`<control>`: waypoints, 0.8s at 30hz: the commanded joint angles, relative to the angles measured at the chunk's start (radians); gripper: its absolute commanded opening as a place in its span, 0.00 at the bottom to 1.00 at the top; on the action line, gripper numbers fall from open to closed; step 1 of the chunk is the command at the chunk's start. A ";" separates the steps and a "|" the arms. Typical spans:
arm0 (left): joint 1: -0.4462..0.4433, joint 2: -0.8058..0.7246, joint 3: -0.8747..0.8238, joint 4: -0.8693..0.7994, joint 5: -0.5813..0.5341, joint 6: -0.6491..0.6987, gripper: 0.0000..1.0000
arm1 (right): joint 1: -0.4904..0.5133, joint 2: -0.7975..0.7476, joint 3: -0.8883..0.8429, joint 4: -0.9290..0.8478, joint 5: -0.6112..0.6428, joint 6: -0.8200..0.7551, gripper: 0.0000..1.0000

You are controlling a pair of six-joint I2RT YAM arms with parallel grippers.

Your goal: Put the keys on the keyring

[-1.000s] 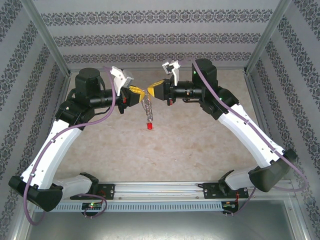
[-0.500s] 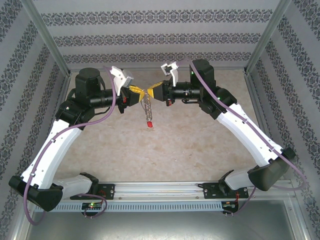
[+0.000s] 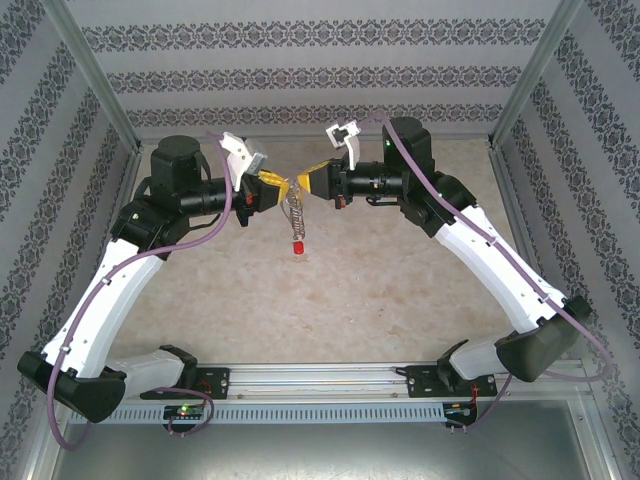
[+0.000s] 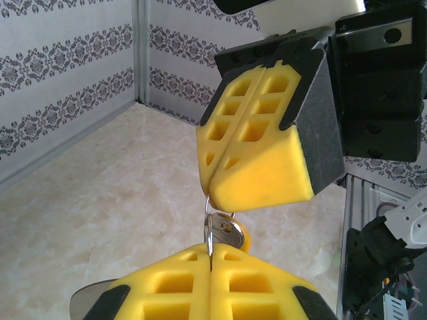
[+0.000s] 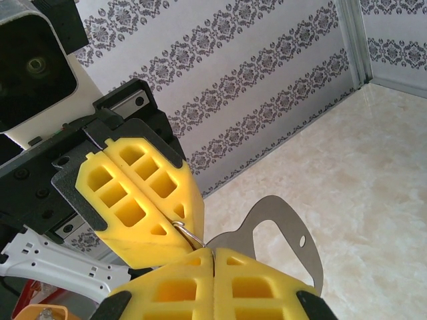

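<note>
Both L pincer (image 4: pixel 211 260) & R pincer (image 4: pixel 215 187) pinch keyring (image 4: pixel 212 220), red tag (image 3: pixel 297 246) dangling.

You have nothing legible to go on here: no lettering, brand mark, number or sign can be read on any surface. The dark bands on the walls (image 3: pixel 300 80) are floral ornament, not writing.

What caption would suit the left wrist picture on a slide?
Left tool and right tool, both shut on one thin ring, small key dangling between.
</note>
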 commanded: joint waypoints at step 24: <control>0.008 -0.017 0.007 0.108 -0.011 0.016 0.00 | -0.045 0.044 0.049 0.005 -0.065 0.115 0.30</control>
